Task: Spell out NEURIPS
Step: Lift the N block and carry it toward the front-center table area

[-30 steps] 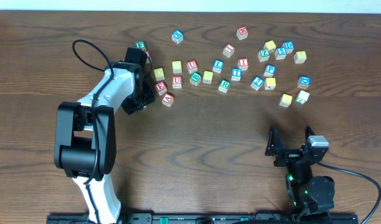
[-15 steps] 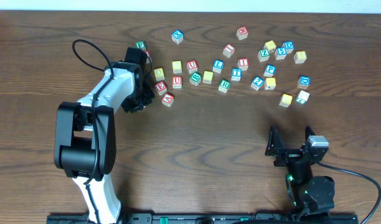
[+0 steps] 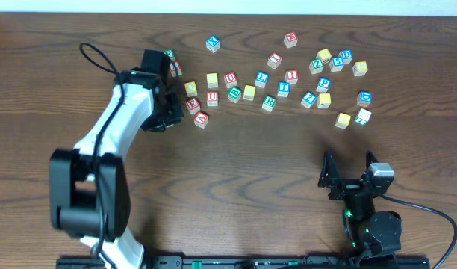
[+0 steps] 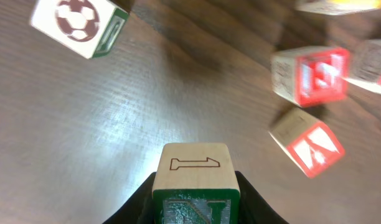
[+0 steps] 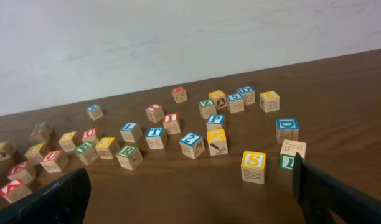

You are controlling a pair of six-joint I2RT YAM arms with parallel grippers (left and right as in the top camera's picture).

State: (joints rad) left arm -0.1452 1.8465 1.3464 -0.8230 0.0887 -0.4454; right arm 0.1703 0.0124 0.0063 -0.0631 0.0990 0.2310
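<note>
My left gripper (image 4: 193, 208) is shut on the green N cube (image 4: 193, 180), whose plain face shows a line drawing. From overhead the left gripper (image 3: 166, 116) hides that cube, just left of the red E (image 3: 193, 105). Red U (image 3: 212, 98), green R (image 3: 269, 102), red I (image 3: 291, 75), blue P (image 3: 324, 84) and yellow S (image 3: 343, 119) lie scattered across the far half of the table. My right gripper (image 3: 349, 173) stands open near the front right with nothing in it. The right wrist view shows the S (image 5: 253, 165) and the R (image 5: 128, 155).
Other letter cubes lie among them: a red A (image 3: 201, 118), a blue L (image 3: 261, 78), a blue T (image 3: 284, 88) and several more at the far right. A green cube with a ball picture (image 4: 78, 22) lies beyond my left gripper. Two red cubes (image 4: 312, 74) lie to its right.
The left jaws closed on the N cube. The left arm then shifted a little to the left and away, with its elbow swinging left. The right arm stayed still.
</note>
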